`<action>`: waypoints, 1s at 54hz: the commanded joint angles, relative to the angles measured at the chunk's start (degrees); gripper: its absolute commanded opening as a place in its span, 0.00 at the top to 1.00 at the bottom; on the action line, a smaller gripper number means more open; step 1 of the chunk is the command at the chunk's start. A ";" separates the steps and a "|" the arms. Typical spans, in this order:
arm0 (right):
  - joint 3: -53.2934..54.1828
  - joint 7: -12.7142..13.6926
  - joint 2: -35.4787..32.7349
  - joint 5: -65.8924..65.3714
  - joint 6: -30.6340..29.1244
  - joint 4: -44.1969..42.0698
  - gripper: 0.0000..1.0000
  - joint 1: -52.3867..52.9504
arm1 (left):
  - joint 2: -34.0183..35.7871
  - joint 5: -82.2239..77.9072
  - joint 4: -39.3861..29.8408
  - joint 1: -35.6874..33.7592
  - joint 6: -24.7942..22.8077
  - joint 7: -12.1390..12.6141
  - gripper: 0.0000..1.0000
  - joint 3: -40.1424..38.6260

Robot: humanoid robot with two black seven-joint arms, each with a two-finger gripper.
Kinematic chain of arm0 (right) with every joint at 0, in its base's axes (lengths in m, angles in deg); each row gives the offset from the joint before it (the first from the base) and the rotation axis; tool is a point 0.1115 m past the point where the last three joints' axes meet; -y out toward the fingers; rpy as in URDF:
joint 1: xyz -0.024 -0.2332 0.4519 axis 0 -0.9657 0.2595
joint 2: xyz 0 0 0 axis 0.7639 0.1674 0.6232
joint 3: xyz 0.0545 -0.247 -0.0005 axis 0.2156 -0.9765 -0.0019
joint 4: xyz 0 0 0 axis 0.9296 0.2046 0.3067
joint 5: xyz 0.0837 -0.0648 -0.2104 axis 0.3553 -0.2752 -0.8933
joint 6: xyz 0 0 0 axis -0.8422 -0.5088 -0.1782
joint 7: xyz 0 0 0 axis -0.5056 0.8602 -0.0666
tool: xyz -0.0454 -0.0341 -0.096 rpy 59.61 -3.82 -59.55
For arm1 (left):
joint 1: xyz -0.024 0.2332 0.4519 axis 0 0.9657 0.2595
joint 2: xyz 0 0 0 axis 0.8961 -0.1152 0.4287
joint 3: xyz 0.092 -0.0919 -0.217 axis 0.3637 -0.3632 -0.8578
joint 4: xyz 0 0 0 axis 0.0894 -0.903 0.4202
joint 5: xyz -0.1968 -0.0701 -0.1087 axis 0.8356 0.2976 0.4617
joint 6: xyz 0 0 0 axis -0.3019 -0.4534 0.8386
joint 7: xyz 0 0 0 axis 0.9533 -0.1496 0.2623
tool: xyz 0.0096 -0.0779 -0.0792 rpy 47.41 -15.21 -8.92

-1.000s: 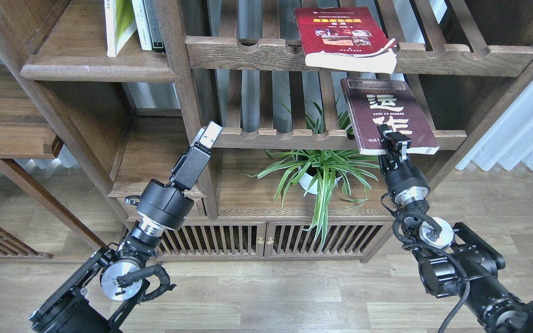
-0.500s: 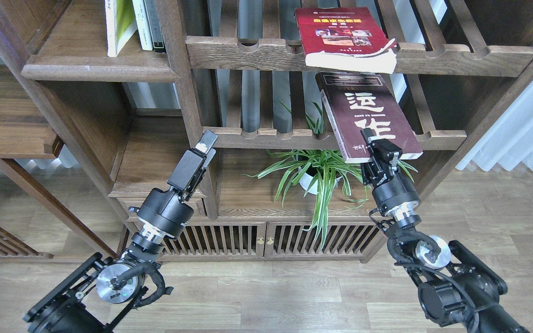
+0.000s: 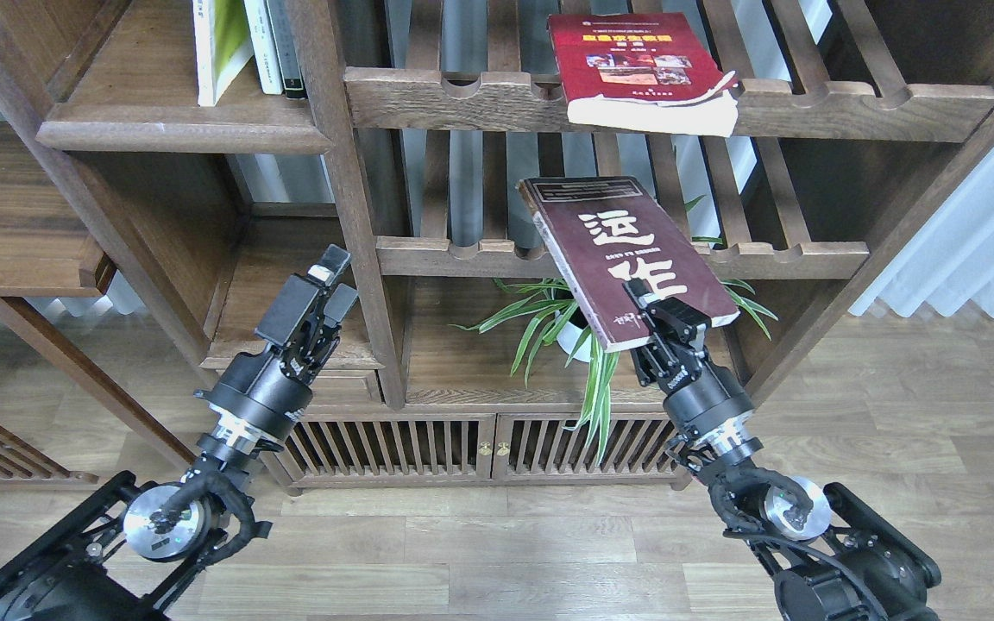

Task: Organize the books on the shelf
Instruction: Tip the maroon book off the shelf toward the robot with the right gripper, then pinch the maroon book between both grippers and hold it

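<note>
Two arms reach up from the near edge of the view. The right gripper [image 3: 668, 312] is clamped on the near edge of the maroon book [image 3: 626, 259], one finger lying over the cover beside the lower white character. Held by that single edge, the book tilts with its far end higher and stands free in the air, clear of the lower slatted rack [image 3: 773, 256] behind it and above the potted plant [image 3: 579, 323]. A grip at the edge probably leaves most of the book free to be slid in elsewhere.

The left gripper [image 3: 320, 289] carries nothing; its fingers stand wide open, in front of the low side compartment and just left of the bookcase's upright post [image 3: 350, 198]. That post stands between the held book and the solid shelf [image 3: 178, 134] at upper left, so the book would likely have to come out toward the robot before crossing.

Farther up, the red book [image 3: 635, 65] lies flat on the upper slatted rack [image 3: 877, 108], its near pages overhanging the front rail. On the solid shelf the yellow-green book [image 3: 217, 43] stands upright beside slim volumes [image 3: 277, 43], near the shelf's right end; bare board lies open to their left, toward the left edge.
</note>
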State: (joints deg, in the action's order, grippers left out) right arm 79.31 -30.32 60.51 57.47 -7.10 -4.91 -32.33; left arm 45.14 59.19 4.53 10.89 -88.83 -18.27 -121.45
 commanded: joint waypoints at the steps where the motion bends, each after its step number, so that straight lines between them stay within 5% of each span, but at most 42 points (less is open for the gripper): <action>1: -3.42 0.18 -0.14 -0.18 0.01 1.32 0.94 -0.12 | -0.32 0.30 0.00 0.17 0.00 0.16 0.02 0.78; 44: -10.28 0.09 -0.05 -5.46 0.01 1.32 0.95 -0.21 | -1.63 0.12 0.09 -0.09 0.00 -0.72 0.01 3.07; 54: -10.28 0.01 0.04 -6.07 0.01 1.32 0.95 -0.21 | -2.86 -0.14 0.17 0.53 3.91 -1.33 0.01 3.16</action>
State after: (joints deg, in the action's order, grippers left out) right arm 69.03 -30.22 60.46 51.74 -7.10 -3.59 -32.54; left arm 43.09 59.10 4.68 11.15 -87.47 -19.12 -118.39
